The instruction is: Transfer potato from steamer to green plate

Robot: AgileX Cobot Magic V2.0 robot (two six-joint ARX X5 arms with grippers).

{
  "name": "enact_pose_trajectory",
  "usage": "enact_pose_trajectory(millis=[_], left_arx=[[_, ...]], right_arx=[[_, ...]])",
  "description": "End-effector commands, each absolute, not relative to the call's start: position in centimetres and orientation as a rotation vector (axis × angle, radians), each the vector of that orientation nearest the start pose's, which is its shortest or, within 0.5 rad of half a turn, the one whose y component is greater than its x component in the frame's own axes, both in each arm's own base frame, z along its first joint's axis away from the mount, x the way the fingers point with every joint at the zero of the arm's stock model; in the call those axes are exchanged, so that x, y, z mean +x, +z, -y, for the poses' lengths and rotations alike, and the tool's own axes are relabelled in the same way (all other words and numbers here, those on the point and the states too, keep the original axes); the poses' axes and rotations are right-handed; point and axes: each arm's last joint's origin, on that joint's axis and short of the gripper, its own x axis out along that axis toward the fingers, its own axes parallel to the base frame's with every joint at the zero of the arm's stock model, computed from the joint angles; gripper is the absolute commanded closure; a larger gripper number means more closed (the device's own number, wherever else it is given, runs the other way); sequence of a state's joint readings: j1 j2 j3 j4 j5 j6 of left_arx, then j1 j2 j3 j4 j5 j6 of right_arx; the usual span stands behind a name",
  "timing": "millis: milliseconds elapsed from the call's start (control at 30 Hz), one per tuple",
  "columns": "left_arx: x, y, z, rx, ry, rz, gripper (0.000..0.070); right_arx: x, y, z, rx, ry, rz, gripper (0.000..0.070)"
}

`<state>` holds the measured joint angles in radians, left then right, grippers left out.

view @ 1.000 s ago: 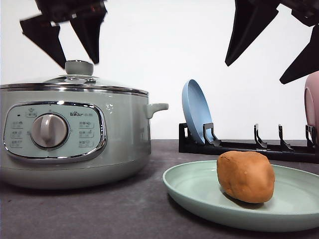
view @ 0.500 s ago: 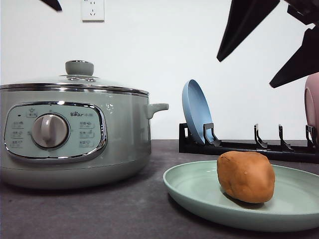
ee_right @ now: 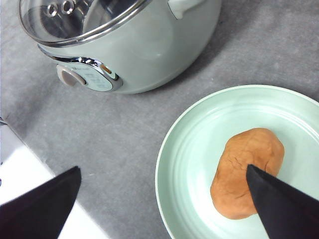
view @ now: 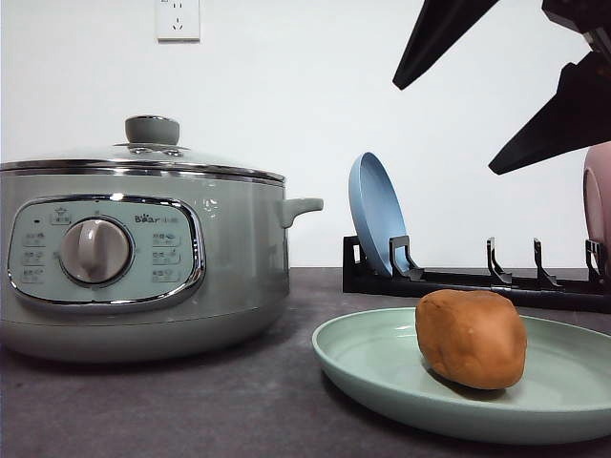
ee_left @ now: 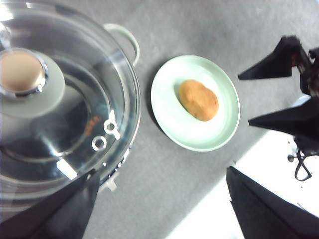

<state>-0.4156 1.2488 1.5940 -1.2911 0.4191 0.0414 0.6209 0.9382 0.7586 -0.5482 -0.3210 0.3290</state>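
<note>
We see our right gripper (view: 496, 91) raised high above the right part of the counter (view: 191, 401), its two dark fingers spread wide and holding nothing. In its own wrist view our left gripper (ee_left: 159, 209) hangs well above the counter, its fingers also spread wide and empty. The potato (view: 471, 338) lies on the green plate (view: 382, 367), toward the plate's middle, touching no finger. It is lumpy, orange-brown and matte. The plate sits on the counter just beside the steamer (view: 143, 258), which stands at the left with its glass lid (ee_left: 60, 99) on. Behind the plate, a blue plate (view: 375, 212) stands upright in a black rack (view: 477, 279).
</note>
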Motion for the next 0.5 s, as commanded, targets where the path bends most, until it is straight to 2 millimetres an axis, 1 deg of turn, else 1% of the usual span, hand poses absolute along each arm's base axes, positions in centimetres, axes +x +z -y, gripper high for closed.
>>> enact_pose_trajectory(millis=[0,33,67,100,133,167,200,233,267,467], left_arx=[[18.03,42.01,9.39,0.038,-0.803,-0.942,0.0218],[18.03,42.01,9.39,0.038,-0.803,-0.942,0.0282],[18.03,42.01,9.39,0.038,-0.803,-0.942,0.0377],[18.03,42.01,9.39,0.038,-0.803,-0.942,0.0490],[18.04,42.01,9.39,0.038,-0.803,-0.942,0.0632],[18.04,42.01,9.39,0.038,-0.803,-0.941,0.0689],[18.04,42.01,9.39,0.038,-0.803,-0.941,0.0687],[18.04,42.01,9.39,0.039,-0.803,-0.941,0.0688],[18.04,42.01,9.39,0.039,-0.803,-0.941,0.0688],[18.05,42.02,9.39,0.038,-0.802,-0.941,0.0685]], right_arx=[[14.73,27.25,-11.80,0.172,0.780,-0.873,0.0007],[14.71,27.22,-11.78,0.171,0.778,-0.877,0.0019],[14.69,27.19,-11.77,0.170,0.777,-0.880,0.0074],[14.67,27.16,-11.75,0.169,0.775,-0.884,0.0153],[14.66,27.13,-11.73,0.167,0.772,-0.887,0.0307],[14.65,27.12,-11.72,0.165,0.770,-0.888,0.0456],[14.65,27.11,-11.71,0.161,0.769,-0.888,0.0598],[14.65,27.11,-11.71,0.154,0.772,-0.884,0.0671],[14.66,27.11,-11.71,0.150,0.773,-0.882,0.0700],[14.67,27.12,-11.71,0.149,0.773,-0.880,0.0700]])
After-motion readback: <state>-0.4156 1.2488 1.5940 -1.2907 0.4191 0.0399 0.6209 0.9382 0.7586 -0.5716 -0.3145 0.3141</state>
